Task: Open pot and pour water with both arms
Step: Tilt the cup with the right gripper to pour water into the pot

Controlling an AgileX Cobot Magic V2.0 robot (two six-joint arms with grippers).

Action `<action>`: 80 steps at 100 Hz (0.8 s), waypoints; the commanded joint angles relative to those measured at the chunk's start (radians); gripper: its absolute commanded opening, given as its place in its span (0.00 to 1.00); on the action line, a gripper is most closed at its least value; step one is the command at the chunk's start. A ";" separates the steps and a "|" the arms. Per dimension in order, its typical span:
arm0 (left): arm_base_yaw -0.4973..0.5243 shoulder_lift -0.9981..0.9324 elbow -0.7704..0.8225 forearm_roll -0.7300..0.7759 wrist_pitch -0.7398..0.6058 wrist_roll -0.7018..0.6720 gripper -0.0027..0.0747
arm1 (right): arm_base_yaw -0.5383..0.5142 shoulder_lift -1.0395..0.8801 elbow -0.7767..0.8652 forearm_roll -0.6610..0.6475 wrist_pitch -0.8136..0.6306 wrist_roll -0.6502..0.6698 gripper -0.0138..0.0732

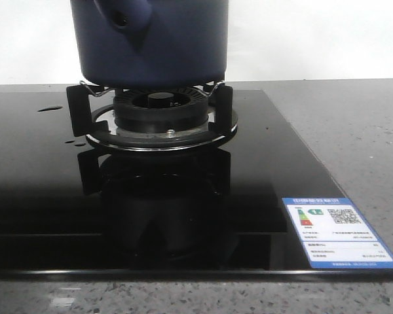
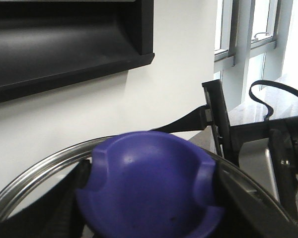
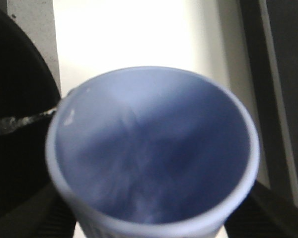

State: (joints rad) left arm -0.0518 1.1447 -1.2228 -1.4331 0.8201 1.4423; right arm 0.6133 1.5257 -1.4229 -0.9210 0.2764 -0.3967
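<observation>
Now: navy pot (image 1: 154, 46) sits on burner stand (image 1: 160, 108) of black hob (image 1: 46, 196). Left end effector (image 2: 149, 198) clamps lid knob (image 2: 149, 188); right end effector grips pale cup (image 3: 154, 148), water trickling from rim. Pot likely heavy, rigid, matte; take by side stub (image 1: 124, 16)

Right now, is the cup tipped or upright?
Tipped. In the right wrist view the cup shows its open mouth, and a thin water stream leaves its rim.

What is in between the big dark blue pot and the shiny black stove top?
In the front view, the big dark navy-blue round pot rests on black metal pot supports over a round black gas burner, which stands on the glossy black glass stove top.
</observation>
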 commanded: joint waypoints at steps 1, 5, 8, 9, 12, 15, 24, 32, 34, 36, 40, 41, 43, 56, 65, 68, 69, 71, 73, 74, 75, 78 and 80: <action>0.001 -0.022 -0.032 -0.096 -0.020 -0.011 0.32 | 0.001 -0.041 -0.041 -0.054 -0.074 -0.010 0.39; 0.001 -0.022 -0.032 -0.096 -0.020 -0.011 0.32 | 0.001 -0.039 -0.041 -0.065 -0.070 -0.010 0.39; 0.001 -0.022 -0.032 -0.096 -0.020 -0.011 0.32 | 0.001 -0.039 -0.041 -0.074 -0.068 -0.010 0.39; 0.001 -0.022 -0.032 -0.096 -0.020 -0.011 0.32 | 0.001 -0.039 -0.041 -0.074 -0.068 -0.010 0.39; 0.001 -0.022 -0.032 -0.096 -0.020 -0.011 0.32 | 0.001 -0.039 -0.041 -0.088 -0.068 -0.010 0.39; 0.001 -0.022 -0.032 -0.096 -0.020 -0.011 0.32 | 0.001 -0.039 -0.041 -0.107 -0.065 -0.010 0.39; 0.001 -0.022 -0.032 -0.096 -0.020 -0.011 0.32 | 0.001 -0.039 -0.041 -0.155 -0.065 -0.010 0.39; 0.001 -0.022 -0.032 -0.096 -0.020 -0.011 0.32 | 0.001 -0.039 -0.041 -0.199 -0.065 -0.010 0.39; 0.001 -0.022 -0.032 -0.096 -0.020 -0.011 0.32 | 0.001 -0.039 -0.041 -0.212 -0.065 -0.010 0.39; 0.001 -0.022 -0.032 -0.096 -0.020 -0.011 0.32 | 0.001 -0.039 -0.041 -0.227 -0.065 -0.010 0.39; 0.001 -0.022 -0.032 -0.096 -0.020 -0.011 0.32 | 0.001 -0.039 -0.041 -0.254 -0.061 -0.010 0.39; 0.001 -0.022 -0.032 -0.096 -0.020 -0.011 0.32 | 0.001 -0.039 -0.041 -0.258 -0.061 -0.010 0.39; 0.001 -0.022 -0.032 -0.096 -0.018 -0.011 0.32 | 0.001 -0.039 -0.041 -0.273 -0.059 -0.010 0.39; 0.001 -0.022 -0.032 -0.096 -0.018 -0.011 0.32 | 0.001 -0.039 -0.041 -0.348 -0.043 -0.010 0.39; 0.001 -0.022 -0.032 -0.096 -0.018 -0.011 0.32 | 0.001 -0.039 -0.041 -0.367 -0.031 -0.010 0.39; 0.001 -0.022 -0.032 -0.096 -0.018 -0.011 0.32 | 0.001 -0.039 -0.041 -0.367 -0.031 -0.010 0.39; 0.001 -0.022 -0.032 -0.096 -0.018 -0.011 0.32 | 0.001 -0.039 -0.041 -0.369 -0.031 -0.010 0.39; 0.001 -0.022 -0.032 -0.096 -0.018 -0.011 0.32 | 0.001 -0.039 -0.041 -0.374 -0.031 -0.010 0.39; 0.001 -0.022 -0.032 -0.096 -0.018 -0.011 0.32 | 0.001 -0.039 -0.041 -0.386 -0.031 -0.010 0.39; 0.001 -0.022 -0.032 -0.096 -0.018 -0.011 0.32 | 0.001 -0.039 -0.041 -0.390 -0.031 -0.010 0.39; 0.001 -0.022 -0.032 -0.096 -0.018 -0.011 0.32 | 0.001 -0.039 -0.041 -0.402 -0.031 -0.010 0.39; 0.001 -0.022 -0.032 -0.096 -0.018 -0.011 0.32 | 0.001 -0.039 -0.041 -0.429 -0.031 -0.010 0.39; 0.001 -0.022 -0.032 -0.096 -0.018 -0.011 0.32 | 0.001 -0.039 -0.041 -0.452 -0.031 -0.010 0.39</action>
State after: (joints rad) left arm -0.0518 1.1447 -1.2228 -1.4331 0.8201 1.4423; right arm 0.6133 1.5294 -1.4229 -1.2748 0.2659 -0.4019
